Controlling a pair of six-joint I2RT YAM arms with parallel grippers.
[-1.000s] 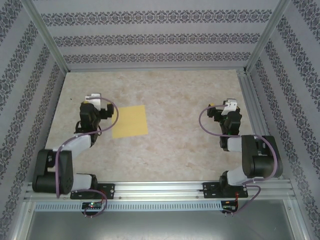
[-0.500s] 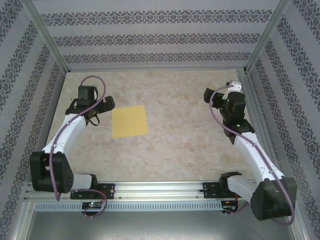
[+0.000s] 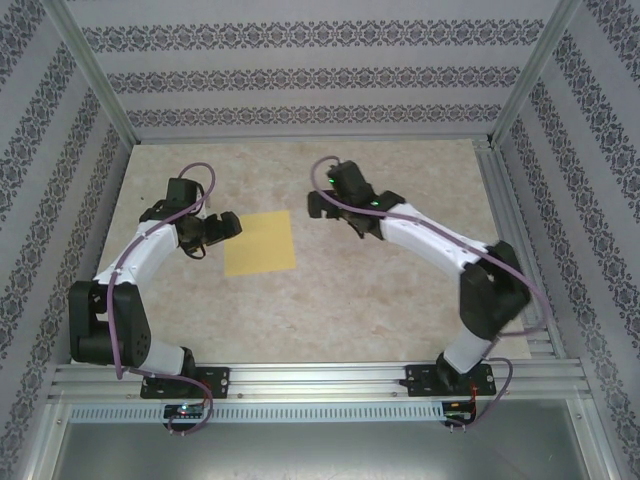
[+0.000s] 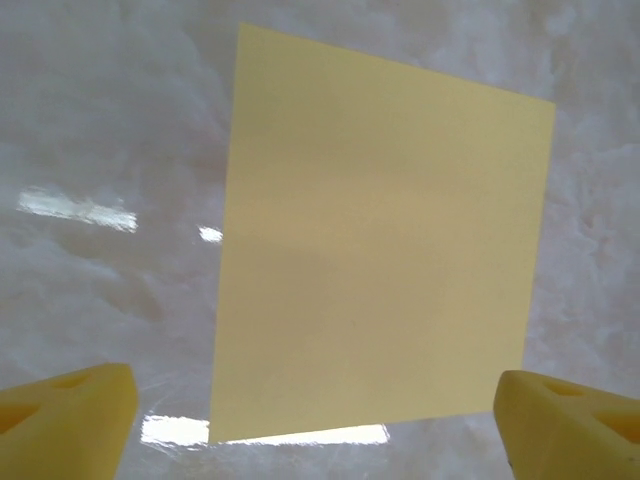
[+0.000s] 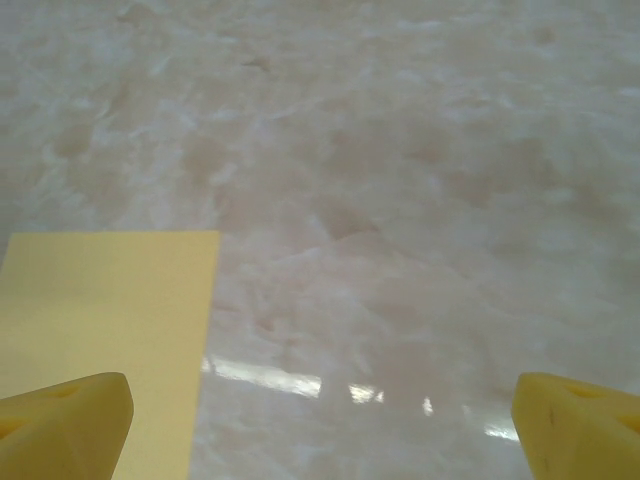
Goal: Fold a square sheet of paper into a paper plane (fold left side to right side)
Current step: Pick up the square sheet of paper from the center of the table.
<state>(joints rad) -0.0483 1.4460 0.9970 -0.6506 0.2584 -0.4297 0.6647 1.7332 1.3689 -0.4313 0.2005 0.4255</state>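
The square sheet of paper point(image 3: 259, 243) lies flat and uncreased on the marbled table, left of centre. My left gripper point(image 3: 228, 224) hovers at the sheet's left edge, open. In the left wrist view the whole sheet point(image 4: 385, 260) spreads ahead of the gripper point(image 4: 320, 440), with a yellow fingertip point(image 4: 65, 420) at each bottom corner. My right gripper point(image 3: 315, 205) hangs open just beyond the sheet's far right corner. Its wrist view has the sheet's corner point(image 5: 100, 310) at lower left, partly behind the left fingertip point(image 5: 60, 425), and bare table between the jaws point(image 5: 320, 430).
The beige marbled table point(image 3: 380, 290) is boxed in by patterned walls at the back and sides. An aluminium rail point(image 3: 495, 190) runs along the right edge and another point(image 3: 320, 380) crosses the front by the arm bases.
The right arm swung from the far right edge to the table's middle, ending near the sheet's right corner. The left gripper turned and closed in on the sheet's left edge. The sheet stayed put.
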